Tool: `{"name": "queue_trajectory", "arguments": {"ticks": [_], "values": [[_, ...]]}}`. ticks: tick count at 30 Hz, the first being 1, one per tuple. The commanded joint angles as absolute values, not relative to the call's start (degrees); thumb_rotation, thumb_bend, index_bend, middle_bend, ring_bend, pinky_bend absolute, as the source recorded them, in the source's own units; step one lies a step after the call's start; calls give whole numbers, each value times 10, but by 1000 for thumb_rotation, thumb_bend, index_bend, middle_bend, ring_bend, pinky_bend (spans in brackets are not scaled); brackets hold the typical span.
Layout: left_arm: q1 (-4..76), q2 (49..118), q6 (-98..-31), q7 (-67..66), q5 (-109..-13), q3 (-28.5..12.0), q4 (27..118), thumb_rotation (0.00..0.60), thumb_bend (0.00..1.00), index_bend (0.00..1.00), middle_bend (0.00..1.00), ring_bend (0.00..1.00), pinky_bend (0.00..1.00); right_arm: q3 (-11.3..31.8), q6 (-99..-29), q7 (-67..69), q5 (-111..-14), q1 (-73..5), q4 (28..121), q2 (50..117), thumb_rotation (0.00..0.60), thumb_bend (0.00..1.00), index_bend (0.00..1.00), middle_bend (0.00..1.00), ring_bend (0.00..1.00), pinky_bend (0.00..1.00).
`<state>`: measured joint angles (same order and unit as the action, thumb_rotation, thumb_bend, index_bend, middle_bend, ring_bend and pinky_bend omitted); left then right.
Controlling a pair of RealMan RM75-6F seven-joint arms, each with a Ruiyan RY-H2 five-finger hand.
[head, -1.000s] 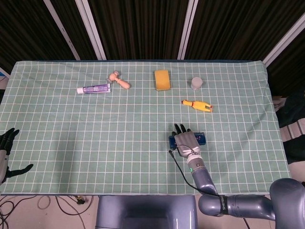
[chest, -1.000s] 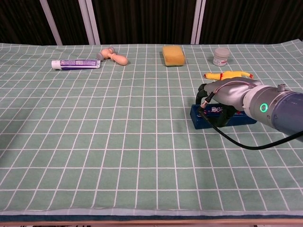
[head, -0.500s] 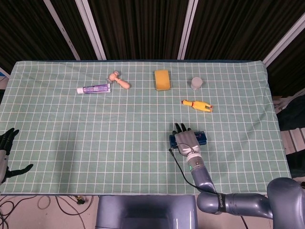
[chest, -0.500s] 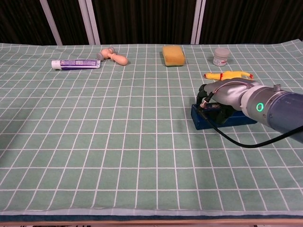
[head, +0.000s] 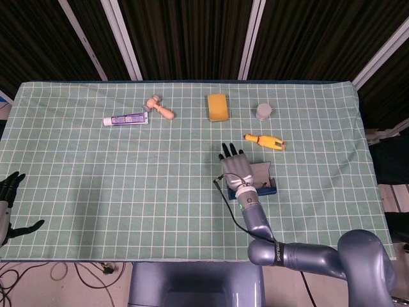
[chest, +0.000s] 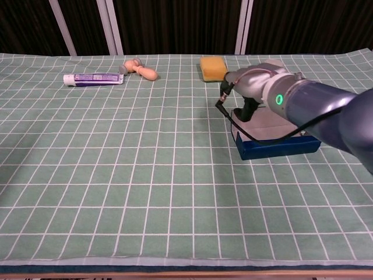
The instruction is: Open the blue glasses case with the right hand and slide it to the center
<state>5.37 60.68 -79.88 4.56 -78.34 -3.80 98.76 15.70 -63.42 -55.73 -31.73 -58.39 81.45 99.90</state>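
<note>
while the right hand (head: 235, 167) spreads its fingers flat over the raised lid, the blue glasses case (head: 264, 181) lies open right of the worktop (head: 128, 185) centre, with the left hand (head: 7, 192) open at the left edge. from the chest, the right hand (chest: 250, 81) holds nothing, fingers above and beyond the case's (chest: 274, 146) open lid.

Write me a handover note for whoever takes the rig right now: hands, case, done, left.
Right hand: raised over the blue glasses case, fingers spread, holding nothing that I can see.
Left hand: idle at the table's near left edge, open.
Case: right of center, near the rubber chicken, lid up, grey lining showing.
Done: case is open.
Left: slide it to the center.
</note>
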Motion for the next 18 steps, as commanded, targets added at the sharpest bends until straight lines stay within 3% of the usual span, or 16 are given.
{"name": "queue_trajectory", "arguments": {"ticks": [1,4,5,9,14,15,18], "values": [[54,607,-798,46,-783,-38,988,600,0,0,0,0,0,164,-640,-562,-324,-589,831,994,600,537,198,0,0,251],[54,606,-797,47,-784,-37,988,600,0,0,0,0,0,166,-653,-568,-313,-584,868,976,600,485,151,11,26,301],[54,606,-797,47,-784,-37,988,600,0,0,0,0,0,167,-657,-569,-308,-582,881,969,600,473,148,42,74,358],[54,606,-797,49,-786,-36,988,600,0,0,0,0,0,161,-690,-564,-323,-564,949,934,600,466,135,334,426,675],[54,607,-797,49,-787,-35,988,600,0,0,0,0,0,144,-721,-542,-342,-532,1025,893,600,472,129,734,832,956],[54,607,-797,49,-787,-35,988,600,0,0,0,0,0,138,-727,-536,-347,-524,1038,886,600,478,130,810,900,990],[54,607,-797,48,-787,-35,989,600,0,0,0,0,0,122,-732,-529,-337,-508,1059,874,600,506,148,902,984,1000]]}}
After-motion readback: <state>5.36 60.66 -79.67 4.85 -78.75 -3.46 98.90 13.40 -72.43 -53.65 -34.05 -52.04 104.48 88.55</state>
